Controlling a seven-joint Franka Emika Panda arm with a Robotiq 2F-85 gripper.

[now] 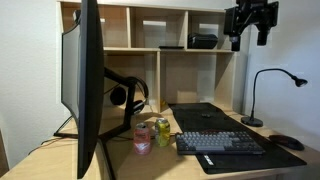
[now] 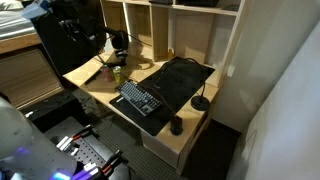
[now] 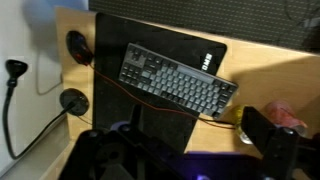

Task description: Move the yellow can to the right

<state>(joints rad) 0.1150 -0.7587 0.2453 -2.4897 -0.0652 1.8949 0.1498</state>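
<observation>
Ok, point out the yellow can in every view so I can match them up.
Exterior view: the yellow can stands left of the keyboard, beside the pink can.
Exterior view: the yellow can is a small greenish spot beyond the keyboard's end.
Wrist view: a yellow sliver at lower right, past the keyboard.
Shared landmark: the keyboard.

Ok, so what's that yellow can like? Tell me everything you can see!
The yellow can is a small yellow-green cylinder with a shiny, metal-looking top. It stands upright on the wooden desk, close beside the pink can, between the monitor and the keyboard. Whether the two cans touch is too small to tell. Nothing grips it; the gripper hangs high above.
</observation>
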